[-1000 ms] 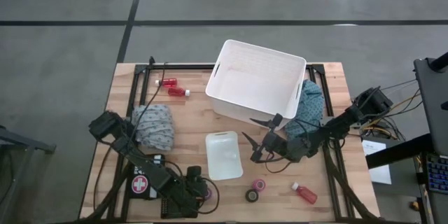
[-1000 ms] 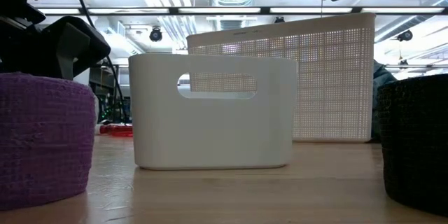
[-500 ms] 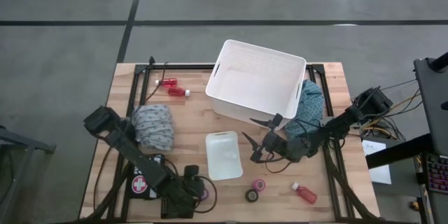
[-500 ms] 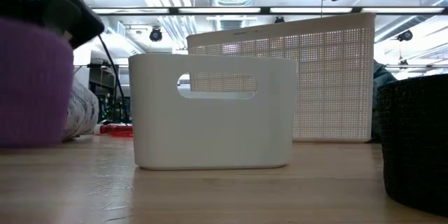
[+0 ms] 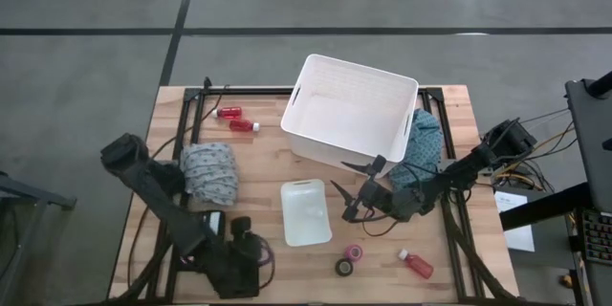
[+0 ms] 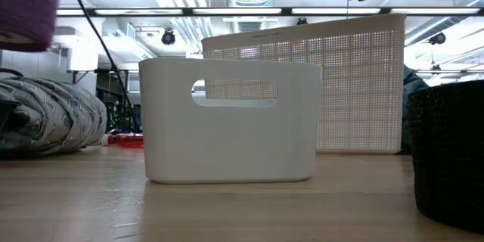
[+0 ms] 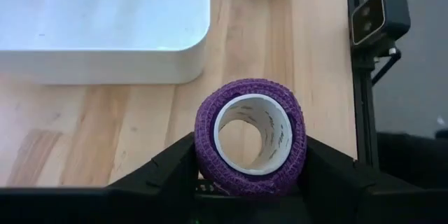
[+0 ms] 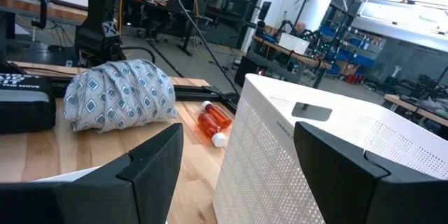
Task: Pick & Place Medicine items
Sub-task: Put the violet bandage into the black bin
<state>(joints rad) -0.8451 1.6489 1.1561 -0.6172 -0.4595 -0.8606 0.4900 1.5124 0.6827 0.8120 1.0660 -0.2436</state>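
Observation:
My left gripper (image 5: 253,249), near the table's front edge left of the middle, is shut on a purple tape roll (image 7: 250,136), which also shows at the low view's top left corner (image 6: 26,4). My right gripper (image 5: 354,188) hangs open and level beside the big white basket (image 5: 352,110), with nothing between its fingers. Two red bottles with white caps (image 5: 229,112) (image 5: 244,125) lie at the far left, a third (image 5: 416,265) at the near right. A pink roll (image 5: 354,251) and a dark roll (image 5: 344,267) lie flat near the front edge. My left gripper pinches the purple roll by two opposite sides of its outer wall (image 7: 203,143) between its two fingers (image 7: 175,168). The fingers slant down from the near left. The roll's open core (image 7: 252,133) faces back along the fingers. The roll is lifted clear of the table.
A small white bin (image 5: 306,212) stands in the middle, in front of the big basket. A patterned cloth bundle (image 5: 210,172) lies at the left, a teal one (image 5: 426,143) at the right. A black first-aid pouch (image 5: 196,247) lies beside my left arm.
My left gripper has risen from the table with the purple roll and gone a little toward the table's left edge. The roll, which stood on the wood a second ago, now hangs well above it.

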